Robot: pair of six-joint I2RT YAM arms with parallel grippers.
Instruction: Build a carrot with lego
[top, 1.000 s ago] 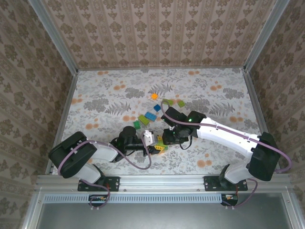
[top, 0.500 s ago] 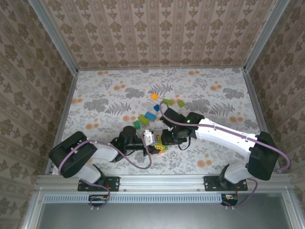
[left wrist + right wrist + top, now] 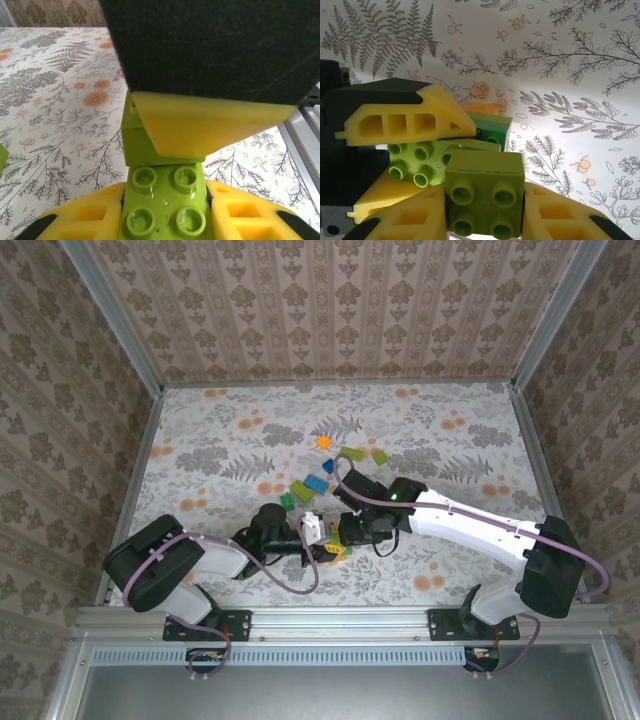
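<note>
Left fingers: the ribbed yellow plastic left fingers point(image 3: 85, 220) are clamped tight on the carrot point(image 3: 164, 200), gripping its glossy lime-green studded brick.
Right fingers: the matching right fingers point(image 3: 560, 220) are partly closed and pinch a single lime-green two-by-two plastic brick point(image 3: 482, 175), its round studs facing the wrist camera.
Carrot: a part-built stack held where the two arms meet, near the front of the floral-print counter point(image 3: 220, 440). From the right wrist it reads as a lime brick, then a dark green brick, then a sliver of orange behind.
Step in hand: this appears to be the joining of the single lime brick to the build. The brick sits right against the carrot, but whether it is seated cannot be told.
Next move: it likely calls for squaring studs to sockets and pressing the two pieces together, with both grips kept firm.
Materials: the bricks are hard, smooth, shiny plastic with crisp edges, so they could twist or slip under an off-centre push.
Beyond: loose lego point(image 3: 314, 483) in green, blue and one orange piece lies scattered farther out on the counter.
</note>
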